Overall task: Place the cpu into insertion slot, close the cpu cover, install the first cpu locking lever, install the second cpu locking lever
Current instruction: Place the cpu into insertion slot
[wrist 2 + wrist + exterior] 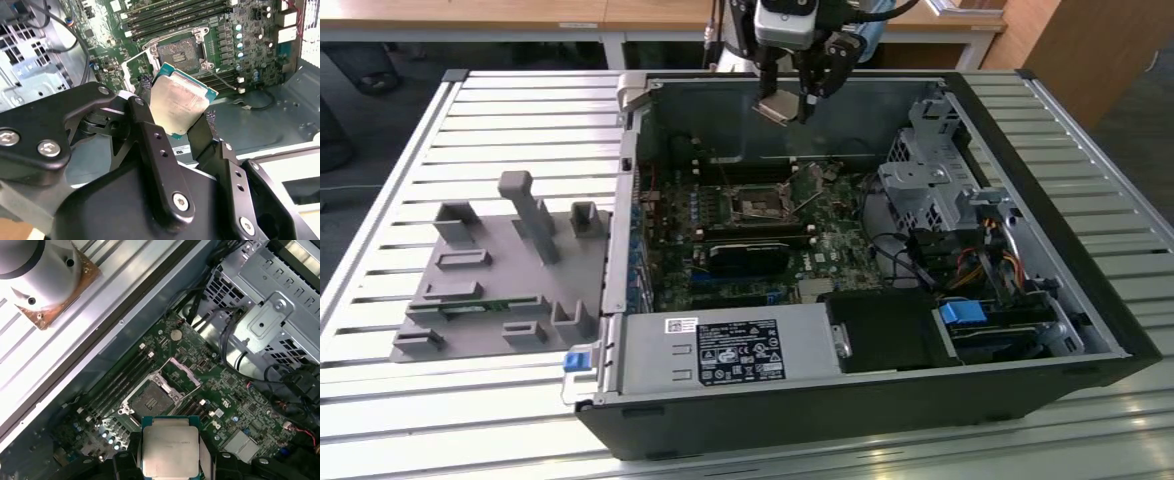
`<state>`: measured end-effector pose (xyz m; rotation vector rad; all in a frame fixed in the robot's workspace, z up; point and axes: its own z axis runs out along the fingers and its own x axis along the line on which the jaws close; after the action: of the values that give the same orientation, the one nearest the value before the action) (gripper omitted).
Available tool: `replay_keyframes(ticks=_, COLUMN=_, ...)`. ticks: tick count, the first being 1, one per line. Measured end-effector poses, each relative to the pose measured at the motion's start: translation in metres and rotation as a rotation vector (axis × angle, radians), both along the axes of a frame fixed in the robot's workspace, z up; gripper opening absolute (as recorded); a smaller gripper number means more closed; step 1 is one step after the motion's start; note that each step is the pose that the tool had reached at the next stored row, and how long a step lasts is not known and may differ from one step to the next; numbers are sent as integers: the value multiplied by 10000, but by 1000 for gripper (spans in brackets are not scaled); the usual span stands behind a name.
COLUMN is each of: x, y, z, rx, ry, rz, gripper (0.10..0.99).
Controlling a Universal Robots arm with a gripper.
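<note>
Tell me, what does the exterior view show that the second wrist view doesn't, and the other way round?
Exterior view: the whole case, its power supply, the grey tray beside it and the slatted table. Second wrist view: the black fingers up close, pinching the cpu by two opposite edges, tilted. Both: the gripper holding the cpu clear of the empty slot.

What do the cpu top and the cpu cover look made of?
cpu: top looks like brushed matte metal, silver-grey with a soft sheen, on a green rim, probably laminate. cpu cover: thin bare metal, likely stamped steel; bright, sharp-edged frame.
</note>
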<state>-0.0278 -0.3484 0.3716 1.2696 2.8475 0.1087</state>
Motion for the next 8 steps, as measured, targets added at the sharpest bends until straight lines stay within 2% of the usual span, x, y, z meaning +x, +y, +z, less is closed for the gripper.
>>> replay_keyframes(ticks=8, x=0, y=0, z=-11, rx=-22, ry=0, rz=-1135, gripper=541)
